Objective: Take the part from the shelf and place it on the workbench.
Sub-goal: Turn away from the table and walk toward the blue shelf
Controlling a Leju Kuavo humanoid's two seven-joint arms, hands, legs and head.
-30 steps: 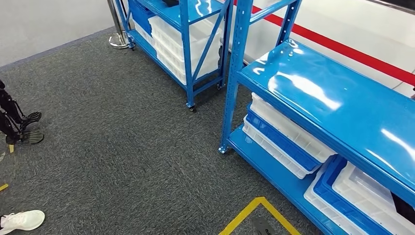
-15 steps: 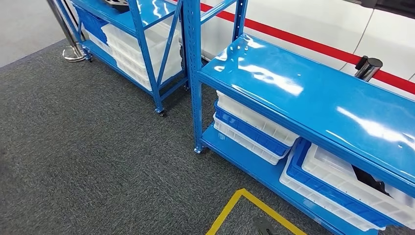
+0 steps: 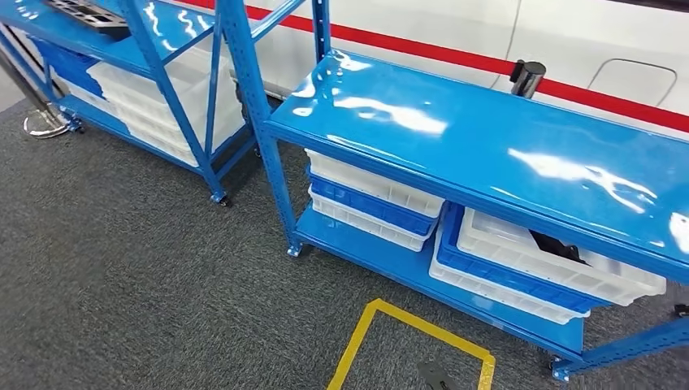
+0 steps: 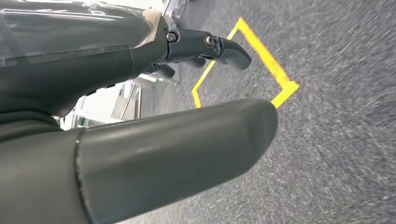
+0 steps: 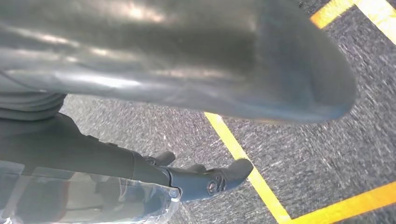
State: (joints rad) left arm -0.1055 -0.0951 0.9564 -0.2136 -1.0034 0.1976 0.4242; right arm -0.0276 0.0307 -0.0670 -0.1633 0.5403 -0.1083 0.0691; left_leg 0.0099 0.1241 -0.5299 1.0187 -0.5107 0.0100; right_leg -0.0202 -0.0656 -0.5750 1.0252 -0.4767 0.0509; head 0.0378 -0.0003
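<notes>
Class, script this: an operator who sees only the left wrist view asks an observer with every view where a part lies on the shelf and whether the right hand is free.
Operator: I see carpet and yellow tape. Where is a part?
Observer: A dark part lies in the top white tray of a stack on the lower level of the blue shelf, towards its right end.
Operator: Is the right hand free?
Observer: Yes. The right hand holds nothing, its fingers apart above the carpet.
</notes>
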